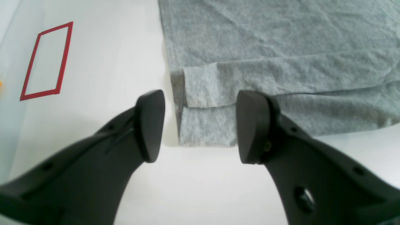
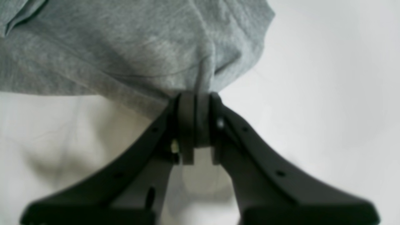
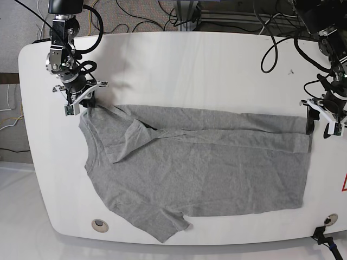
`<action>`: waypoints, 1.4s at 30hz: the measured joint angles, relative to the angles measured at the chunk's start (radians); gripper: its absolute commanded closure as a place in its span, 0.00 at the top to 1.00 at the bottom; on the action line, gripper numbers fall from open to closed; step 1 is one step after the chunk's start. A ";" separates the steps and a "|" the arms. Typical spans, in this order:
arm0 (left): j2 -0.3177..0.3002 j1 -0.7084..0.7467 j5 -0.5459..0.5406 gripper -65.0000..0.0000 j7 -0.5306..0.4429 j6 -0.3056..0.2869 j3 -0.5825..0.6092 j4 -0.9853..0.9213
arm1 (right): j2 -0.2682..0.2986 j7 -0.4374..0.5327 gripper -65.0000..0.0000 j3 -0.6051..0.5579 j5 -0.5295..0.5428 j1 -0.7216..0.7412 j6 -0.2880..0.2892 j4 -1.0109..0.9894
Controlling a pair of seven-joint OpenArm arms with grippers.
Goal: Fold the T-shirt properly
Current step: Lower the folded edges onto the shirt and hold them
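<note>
Right gripper point(image 2: 197, 125) pinches T-shirt point(image 3: 200, 173) corner; left gripper point(image 1: 200, 128) stands open at folded hem corner.

The T-shirt point(image 3: 200, 173) is a mottled heather grey, light and dark flecks mixed evenly, with no print showing on the upturned side. It lies on a plain white table point(image 3: 179, 59). Both the left gripper point(image 1: 200, 125) and the right gripper point(image 2: 197, 125) are matt black. A red outlined rectangle point(image 1: 47, 61) marks the white surface, and black cables point(image 3: 146, 16) trail behind.
</note>
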 measured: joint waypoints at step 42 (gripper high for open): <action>0.013 -0.207 0.138 0.53 -0.117 0.042 -0.003 -0.517 | -0.003 0.016 0.07 0.000 0.000 -0.011 0.000 0.000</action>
